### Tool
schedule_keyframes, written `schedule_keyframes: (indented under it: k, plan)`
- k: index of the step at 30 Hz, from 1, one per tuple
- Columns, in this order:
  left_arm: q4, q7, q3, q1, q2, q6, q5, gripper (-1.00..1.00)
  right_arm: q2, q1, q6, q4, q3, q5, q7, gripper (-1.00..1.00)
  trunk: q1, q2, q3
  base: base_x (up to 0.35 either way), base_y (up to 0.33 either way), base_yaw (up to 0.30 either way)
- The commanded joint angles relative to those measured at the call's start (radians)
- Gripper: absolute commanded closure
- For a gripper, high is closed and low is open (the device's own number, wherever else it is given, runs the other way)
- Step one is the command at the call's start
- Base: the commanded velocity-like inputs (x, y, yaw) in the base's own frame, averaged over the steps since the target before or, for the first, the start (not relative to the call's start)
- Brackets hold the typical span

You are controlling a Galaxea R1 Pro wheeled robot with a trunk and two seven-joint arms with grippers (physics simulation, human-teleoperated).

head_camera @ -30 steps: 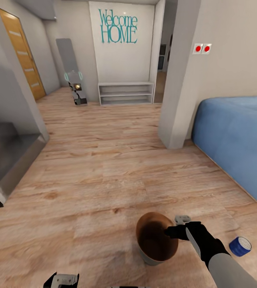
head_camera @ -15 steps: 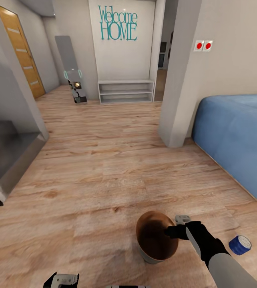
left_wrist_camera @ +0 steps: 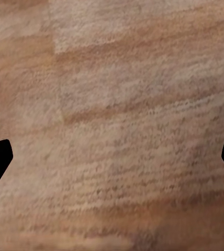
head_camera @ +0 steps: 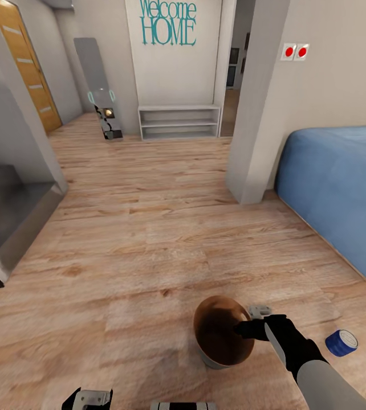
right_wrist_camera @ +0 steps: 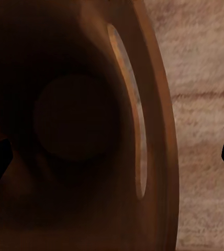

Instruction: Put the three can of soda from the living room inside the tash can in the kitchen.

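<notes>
"Welcome HOME" lettering (head_camera: 169, 24) on white wall (head_camera: 174, 74).

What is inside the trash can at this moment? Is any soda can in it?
The trash can shows a dark brown inside and a bare round bottom in the right wrist view; no soda can is visible there. The right gripper hides part of the rim. A blue can lies outside, on the floor.
</notes>
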Motion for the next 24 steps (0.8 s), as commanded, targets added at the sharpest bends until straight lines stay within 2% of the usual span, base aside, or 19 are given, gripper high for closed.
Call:
schedule_keyframes:
  k: [1,17,24]
  plan:
    - [0.0,0.0,0.0,0.0,0.0,0.0,0.0,-1.0,0.0,0.0,0.0,0.0,0.0,0.0,0.0,-1.0,0.0,0.0,0.0,0.0,0.0,0.0]
    - [0.0,0.0,0.0,0.0,0.0,0.0,0.001,-1.0,0.0,0.0,0.0,-0.001,-0.001,0.0,0.0,-1.0,0.0,0.0,0.0,0.0,0.0,0.0]
    - [0.0,0.0,0.0,0.0,0.0,0.0,0.0,-1.0,0.0,0.0,0.0,-0.001,0.0,0.0,0.0,-1.0,0.003,-0.002,-0.027,0.0,0.0,0.0]
